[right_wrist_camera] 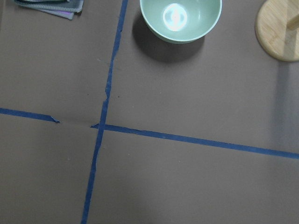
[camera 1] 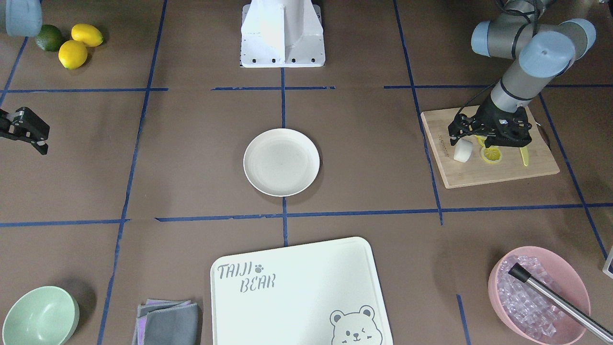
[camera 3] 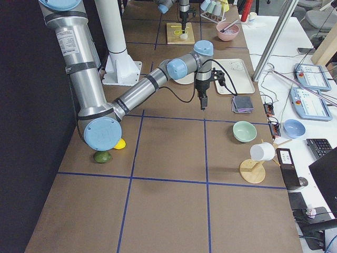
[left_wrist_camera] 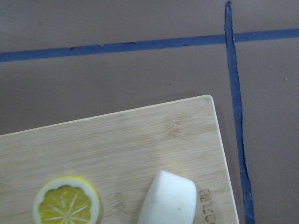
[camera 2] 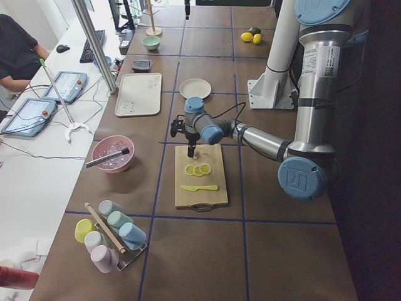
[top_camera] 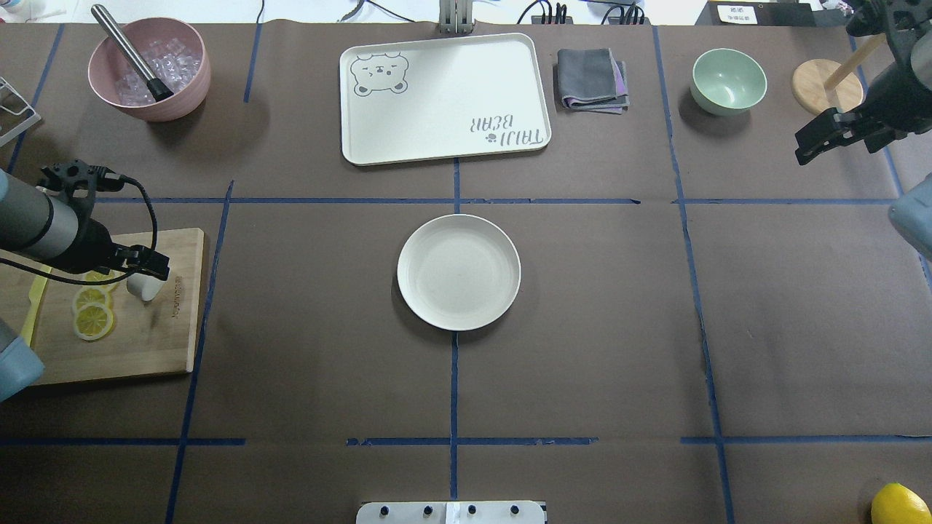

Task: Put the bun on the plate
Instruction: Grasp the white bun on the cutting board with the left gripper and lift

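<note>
White bun (camera 1: 462, 151) lies on the board (camera 1: 479, 177), just under the left pincer (camera 1: 470, 141), which looks wide and empty. Plate (camera 1: 281, 163) sits bare, well apart from it, so I think grabbing and carrying are both left.

It was a robotics lab: industrial arms (camera 2: 316, 94) stood at a bench (top_camera: 582, 327) papered brown and gridded with blue tape (top_camera: 453, 386), while teach pendants (camera 2: 28, 116), a keyboard (camera 2: 89, 46) and a seated person (camera 2: 15, 53) occupied the side desk (camera 2: 37, 169).
</note>
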Tool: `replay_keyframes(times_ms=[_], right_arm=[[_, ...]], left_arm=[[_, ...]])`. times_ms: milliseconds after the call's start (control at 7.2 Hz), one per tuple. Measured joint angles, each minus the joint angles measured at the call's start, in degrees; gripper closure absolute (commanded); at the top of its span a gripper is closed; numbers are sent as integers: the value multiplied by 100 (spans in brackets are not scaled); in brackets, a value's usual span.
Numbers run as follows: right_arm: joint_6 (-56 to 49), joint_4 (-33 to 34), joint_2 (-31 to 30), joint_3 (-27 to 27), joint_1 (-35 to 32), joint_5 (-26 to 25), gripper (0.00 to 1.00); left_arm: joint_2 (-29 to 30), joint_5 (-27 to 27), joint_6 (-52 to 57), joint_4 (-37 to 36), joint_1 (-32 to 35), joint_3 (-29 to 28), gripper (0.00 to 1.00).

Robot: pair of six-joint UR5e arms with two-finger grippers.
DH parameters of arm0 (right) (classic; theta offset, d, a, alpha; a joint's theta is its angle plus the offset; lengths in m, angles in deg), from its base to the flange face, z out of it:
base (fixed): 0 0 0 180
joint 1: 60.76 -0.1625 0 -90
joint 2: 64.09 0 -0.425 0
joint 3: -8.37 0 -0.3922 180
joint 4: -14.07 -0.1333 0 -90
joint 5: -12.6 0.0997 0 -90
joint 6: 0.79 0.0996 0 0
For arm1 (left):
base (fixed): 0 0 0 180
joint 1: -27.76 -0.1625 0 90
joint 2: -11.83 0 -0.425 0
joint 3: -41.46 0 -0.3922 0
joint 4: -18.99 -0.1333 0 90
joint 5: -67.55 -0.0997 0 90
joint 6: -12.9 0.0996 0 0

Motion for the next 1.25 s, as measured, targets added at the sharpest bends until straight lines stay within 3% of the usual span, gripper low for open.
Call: replay_keyframes(times_ms=[278,1250], right_arm=[[-86,-3,-45,-2,-84,31,0],[-78,14,0,-2,-109,28,0]], left_arm=[[105,-22,-8,54,-85,-204,4],[80,-24,7,67,-104,-231,59]])
